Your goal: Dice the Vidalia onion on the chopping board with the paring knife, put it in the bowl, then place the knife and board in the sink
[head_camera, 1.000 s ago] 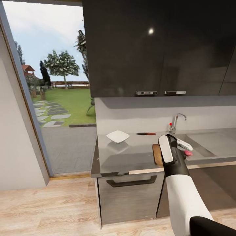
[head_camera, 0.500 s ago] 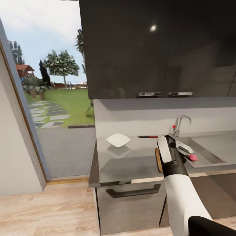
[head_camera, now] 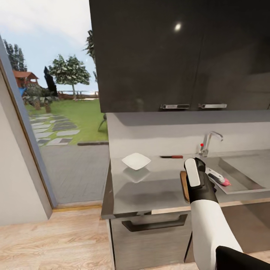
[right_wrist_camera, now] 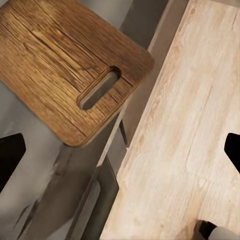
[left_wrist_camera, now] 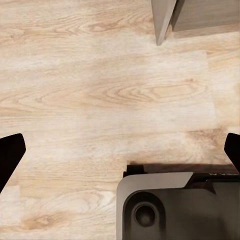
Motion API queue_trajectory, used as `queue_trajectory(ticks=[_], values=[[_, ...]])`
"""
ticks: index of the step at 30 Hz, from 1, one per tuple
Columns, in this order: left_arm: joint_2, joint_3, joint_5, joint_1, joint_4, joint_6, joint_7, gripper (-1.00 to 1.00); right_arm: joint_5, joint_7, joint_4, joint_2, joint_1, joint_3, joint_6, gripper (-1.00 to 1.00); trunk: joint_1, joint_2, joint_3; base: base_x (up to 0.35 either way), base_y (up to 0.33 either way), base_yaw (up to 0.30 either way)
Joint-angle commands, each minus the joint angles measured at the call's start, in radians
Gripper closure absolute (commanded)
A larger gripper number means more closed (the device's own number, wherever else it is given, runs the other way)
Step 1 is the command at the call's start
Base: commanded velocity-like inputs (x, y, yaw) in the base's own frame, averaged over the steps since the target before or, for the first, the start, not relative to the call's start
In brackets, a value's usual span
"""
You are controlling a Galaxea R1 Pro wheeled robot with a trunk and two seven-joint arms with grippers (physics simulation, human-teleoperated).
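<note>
kitchen, one moment, items as seen.

- right fingers [head_camera: 221,179]: at the end of the white and black arm raised over the worktop [head_camera: 150,187]. head view shows a pinkish-red vidalia onion [head_camera: 226,182] in the sink, away from the fingertips. in the right wrist view the two dark tips [right_wrist_camera: 10,152] sit at opposite edges of the picture, wide apart, nothing between them there.
- chopping board [head_camera: 184,185]: brown wood, lying flat on the worktop under the right wrist, just short of the fingers; its oval handle slot [right_wrist_camera: 99,88] is at the end toward the worktop's front edge.
- sink [head_camera: 243,176]: grey basin to the right of the chopping board; chrome tap [head_camera: 210,140] with red knob behind it.
- paring knife [head_camera: 171,156]: red handle, dark blade, lying near the back wall, well apart from the fingers and on the far side of the board.
- bowl [head_camera: 135,161]: white, squarish, on the worktop further out from the fingers than the knife, toward the glass door.
- left fingers [left_wrist_camera: 11,152]: dark tips spread wide, holding nothing, over the pale wood floor [left_wrist_camera: 100,100] above the robot's grey base [left_wrist_camera: 165,205].
- wall cabinets [head_camera: 180,56]: glossy dark, above the worktop.
</note>
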Motion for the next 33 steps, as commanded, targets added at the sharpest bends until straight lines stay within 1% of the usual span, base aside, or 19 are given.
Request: queue_trajectory(ticks=[1, 13, 26, 33], values=[[0.000, 0.001, 0.000, 0.000, 0.000, -0.003, 0.000, -1.00, -0.004, -0.005, -0.001, 0.001, 0.000, -0.002, 0.010, -1.00, 0.000, -0.001, -0.002, 0.086, 0.000, 0.000], [0.000, 0.000, 0.000, 0.000, 0.000, -0.003, 0.002, -1.00, -0.004, -0.005, 0.009, 0.001, 0.001, -0.003, 0.008, -1.00, 0.000, -0.001, -0.021, 0.042, -0.006, 0.000], [0.000, 0.000, -0.003, 0.000, 0.000, -0.003, 0.002, -1.00, -0.004, -0.004, 0.009, 0.001, 0.001, -0.003, 0.008, -1.00, 0.000, -0.001, -0.042, 0.159, -0.162, 0.000], [0.000, -0.001, -0.005, 0.000, 0.001, -0.003, 0.002, -1.00, -0.004, -0.003, 0.009, 0.001, 0.001, -0.003, 0.008, -1.00, 0.000, -0.001, -0.053, 0.022, -0.036, 0.000]])
